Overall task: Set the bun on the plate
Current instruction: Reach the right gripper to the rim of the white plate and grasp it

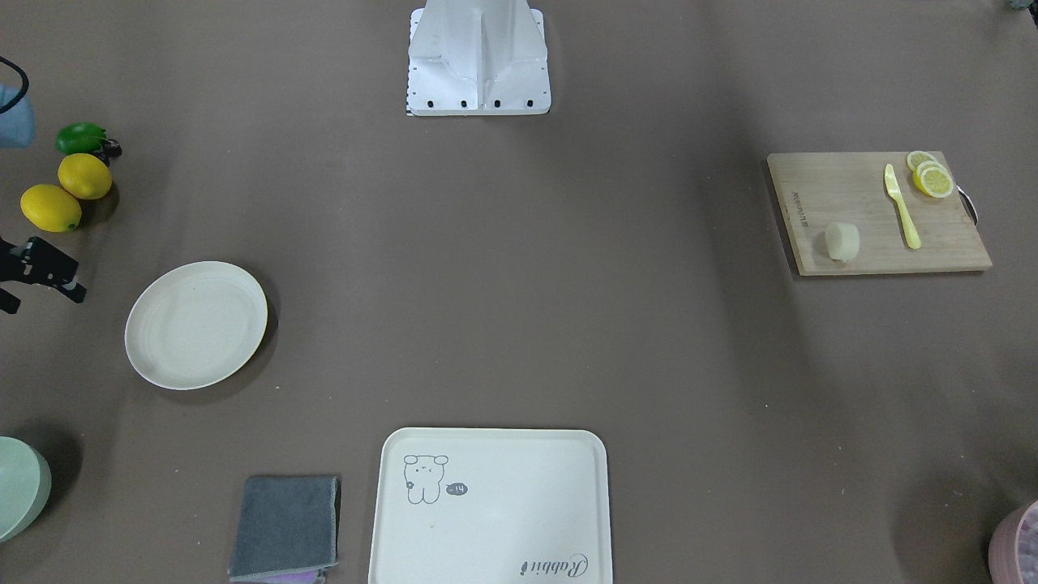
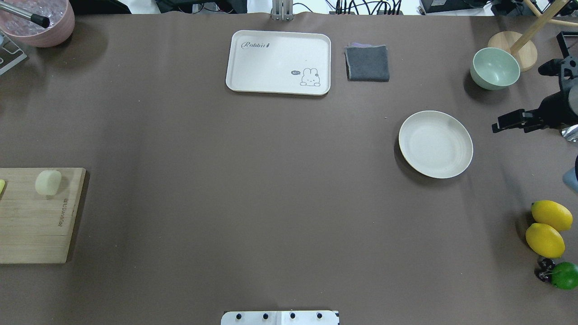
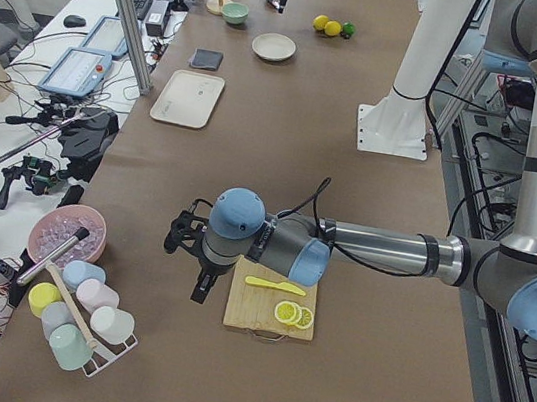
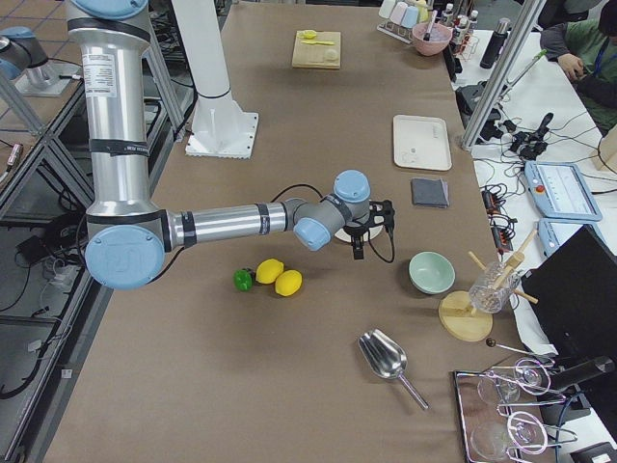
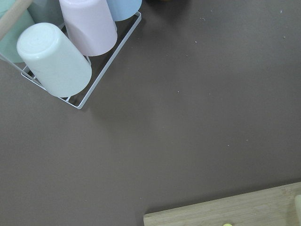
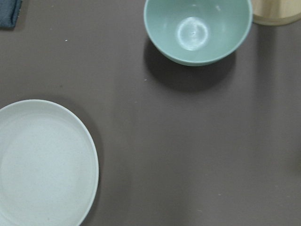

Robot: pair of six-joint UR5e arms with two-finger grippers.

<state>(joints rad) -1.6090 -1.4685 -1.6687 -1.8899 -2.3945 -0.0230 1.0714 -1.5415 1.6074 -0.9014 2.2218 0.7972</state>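
The bun (image 1: 842, 242) (image 2: 48, 182), a small pale rounded block, lies on a wooden cutting board (image 1: 843, 195) (image 2: 31, 225) at the table's left end. Far across the table the round cream plate (image 1: 196, 324) (image 2: 435, 144) (image 6: 42, 160) sits with nothing on it. My right gripper (image 2: 496, 125) hangs beside the plate, towards the table's end, and looks open with nothing between its fingers. Only the exterior left view shows my left gripper (image 3: 197, 289). It hovers off the board's end, and it is open. In that view the left arm hides the bun.
A yellow knife (image 1: 902, 207) and lemon slices (image 1: 931, 176) share the board. A cup rack (image 5: 70, 52) and a pink bowl (image 2: 38, 20) stand near the left arm. A green bowl (image 2: 495, 68), two lemons (image 2: 546, 228), a lime (image 2: 564, 275), a tray (image 2: 278, 62) and a grey cloth (image 2: 367, 63) lie around.
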